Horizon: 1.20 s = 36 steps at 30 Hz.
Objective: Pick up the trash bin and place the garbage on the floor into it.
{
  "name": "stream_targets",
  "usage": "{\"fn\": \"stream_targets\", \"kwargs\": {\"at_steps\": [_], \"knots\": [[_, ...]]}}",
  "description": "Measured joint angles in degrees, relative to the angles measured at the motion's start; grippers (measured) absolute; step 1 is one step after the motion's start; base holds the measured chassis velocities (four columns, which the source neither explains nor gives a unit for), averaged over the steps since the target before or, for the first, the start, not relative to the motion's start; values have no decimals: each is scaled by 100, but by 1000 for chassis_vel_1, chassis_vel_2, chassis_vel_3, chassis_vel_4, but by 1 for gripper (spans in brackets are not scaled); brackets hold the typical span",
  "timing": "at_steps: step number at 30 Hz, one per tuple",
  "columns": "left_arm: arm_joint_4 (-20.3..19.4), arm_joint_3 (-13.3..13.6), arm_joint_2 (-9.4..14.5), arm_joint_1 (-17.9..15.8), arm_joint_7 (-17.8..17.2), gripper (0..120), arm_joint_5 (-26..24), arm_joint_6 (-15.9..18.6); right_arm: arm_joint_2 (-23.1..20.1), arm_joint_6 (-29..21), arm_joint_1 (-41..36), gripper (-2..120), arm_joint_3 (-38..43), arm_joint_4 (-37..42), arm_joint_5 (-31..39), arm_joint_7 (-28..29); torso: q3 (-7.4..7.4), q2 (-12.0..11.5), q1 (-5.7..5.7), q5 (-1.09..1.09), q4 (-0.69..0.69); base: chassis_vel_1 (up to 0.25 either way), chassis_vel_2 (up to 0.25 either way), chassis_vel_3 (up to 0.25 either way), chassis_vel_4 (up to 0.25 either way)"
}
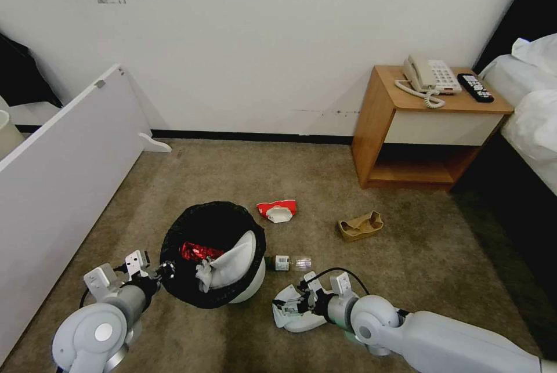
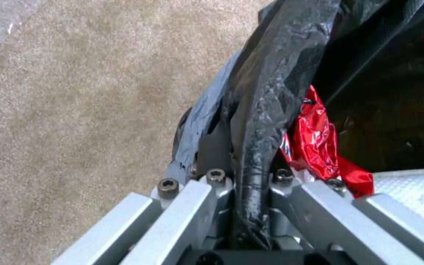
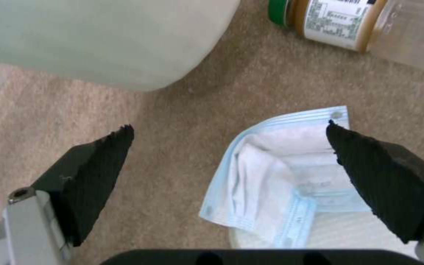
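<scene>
Low and left of centre in the head view, the trash bin (image 1: 213,254) sits tilted on the floor (image 1: 406,245), its black bag folded over the rim; inside lie a red crinkled wrapper (image 1: 199,252) and a white slipper (image 1: 235,263) leaning over the near edge. The left gripper (image 1: 165,271), at the lower left, is clamped on the bag-covered rim, seen close in the left wrist view as black plastic squeezed between the metal fingers (image 2: 212,154). The right gripper (image 1: 284,305), bottom centre, is spread wide just above a white slipper (image 1: 301,318) with a pale blue face mask (image 3: 281,176) lying on it, holding nothing. Just beyond lies a clear bottle (image 1: 288,262); farther up lie a red-and-white wrapper (image 1: 278,210) and a brown paper bag (image 1: 361,225). The bin's lower wall is mostly hidden by its own rim.
</scene>
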Motion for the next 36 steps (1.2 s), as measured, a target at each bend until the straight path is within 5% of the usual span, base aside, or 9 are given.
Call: {"fn": "stream_targets", "kwargs": {"at_steps": [36], "knots": [[137,17,-37,-72,43,1,32,-11,1,-306,-126,100,101,-118,593,439,0,0,0,0,0,0,0,0,0]]}}
